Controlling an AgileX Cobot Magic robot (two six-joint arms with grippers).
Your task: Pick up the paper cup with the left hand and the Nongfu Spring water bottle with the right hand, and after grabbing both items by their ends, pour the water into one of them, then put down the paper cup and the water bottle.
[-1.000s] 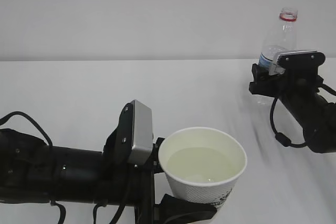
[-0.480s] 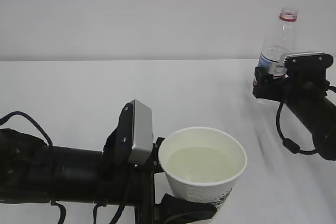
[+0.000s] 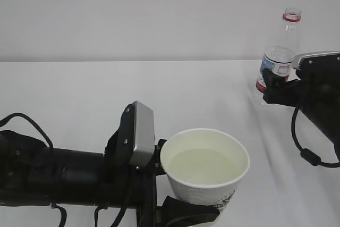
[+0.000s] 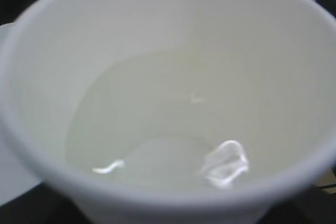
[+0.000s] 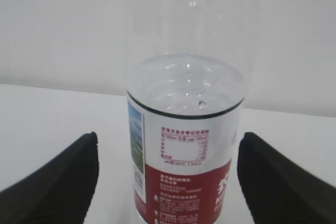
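Right tool (image 3: 268, 90) withdrawing — bottle (image 3: 277, 57) freestanding.

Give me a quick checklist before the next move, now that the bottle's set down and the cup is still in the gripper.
1. Nongfu Spring water bottle standing upright on the table: ok.
2. Right hand clear of the bottle, gaps both sides in the right wrist view: ok.
3. Paper cup level, rim up: ok.
4. Water well below the rim: ok.
5. Left hand gripping the cup: ok; finger contact cannot tell.
6. Table under the cup free for set-down: cannot tell, hidden.
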